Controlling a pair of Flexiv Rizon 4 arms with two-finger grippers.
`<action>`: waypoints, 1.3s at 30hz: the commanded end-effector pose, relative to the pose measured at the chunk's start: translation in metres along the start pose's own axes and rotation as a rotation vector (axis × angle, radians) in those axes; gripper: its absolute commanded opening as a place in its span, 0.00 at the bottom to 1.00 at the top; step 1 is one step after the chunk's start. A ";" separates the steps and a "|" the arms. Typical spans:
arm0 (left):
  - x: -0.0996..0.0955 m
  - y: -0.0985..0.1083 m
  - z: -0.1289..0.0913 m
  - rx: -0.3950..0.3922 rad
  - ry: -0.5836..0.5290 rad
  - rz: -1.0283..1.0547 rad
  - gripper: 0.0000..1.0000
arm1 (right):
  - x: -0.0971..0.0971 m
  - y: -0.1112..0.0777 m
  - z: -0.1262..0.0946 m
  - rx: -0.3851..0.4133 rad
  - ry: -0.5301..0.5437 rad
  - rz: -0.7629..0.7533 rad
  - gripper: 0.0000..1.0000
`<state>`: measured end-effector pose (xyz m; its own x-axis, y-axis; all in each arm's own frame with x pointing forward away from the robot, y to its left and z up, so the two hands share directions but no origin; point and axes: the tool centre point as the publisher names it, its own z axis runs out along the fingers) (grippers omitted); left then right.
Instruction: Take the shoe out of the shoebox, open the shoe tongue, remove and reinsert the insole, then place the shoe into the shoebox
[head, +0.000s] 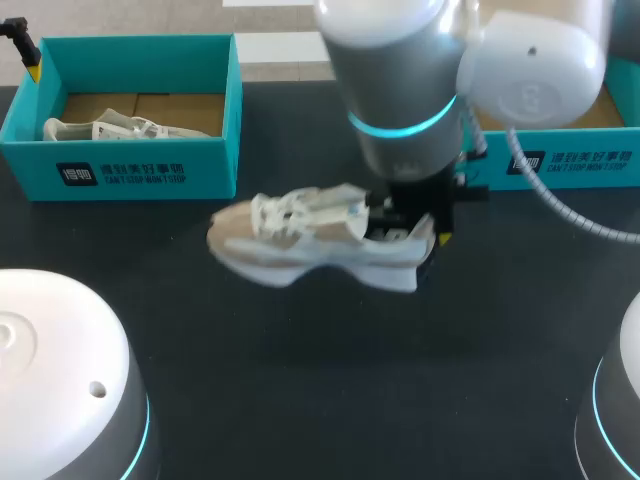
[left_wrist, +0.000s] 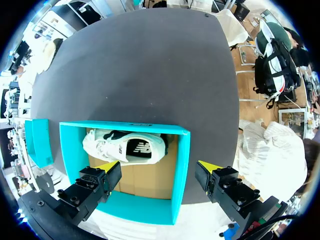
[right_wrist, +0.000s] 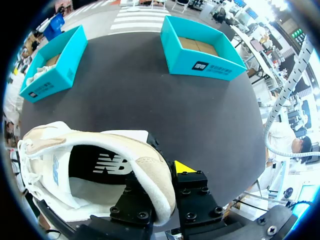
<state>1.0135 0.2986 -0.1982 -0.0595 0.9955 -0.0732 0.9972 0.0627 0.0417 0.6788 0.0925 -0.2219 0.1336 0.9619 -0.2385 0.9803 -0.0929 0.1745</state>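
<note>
R gripper (right_wrist: 161, 179) clamped on heel collar of shoe (head: 320, 245), yellow tip outside, other finger inside. Shoe upright in the air above mid-bench (head: 300, 390), outside teal shoebox (left_wrist: 181, 170). L gripper (left_wrist: 157, 169) wide apart, holding nothing, above that shoebox w/ second shoe (left_wrist: 125, 145) inside.

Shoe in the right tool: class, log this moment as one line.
right tool: shut on shoe heel | shoe: over table | left tool: open, shoebox with second shoe ahead
</note>
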 end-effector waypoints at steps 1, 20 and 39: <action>0.000 -0.001 0.000 -0.002 0.003 0.000 1.00 | 0.017 -0.011 0.009 0.005 0.014 -0.033 0.00; 0.000 -0.001 0.000 -0.002 0.003 0.000 1.00 | 0.017 -0.011 0.009 0.005 0.014 -0.033 0.00; 0.000 -0.001 0.000 -0.002 0.003 0.000 1.00 | 0.087 -0.031 0.111 0.024 0.012 -0.057 0.00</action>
<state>1.0135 0.2985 -0.1982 -0.0594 0.9955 -0.0732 0.9972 0.0626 0.0417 0.6778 0.1316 -0.3343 0.0599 0.9732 -0.2220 0.9905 -0.0304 0.1341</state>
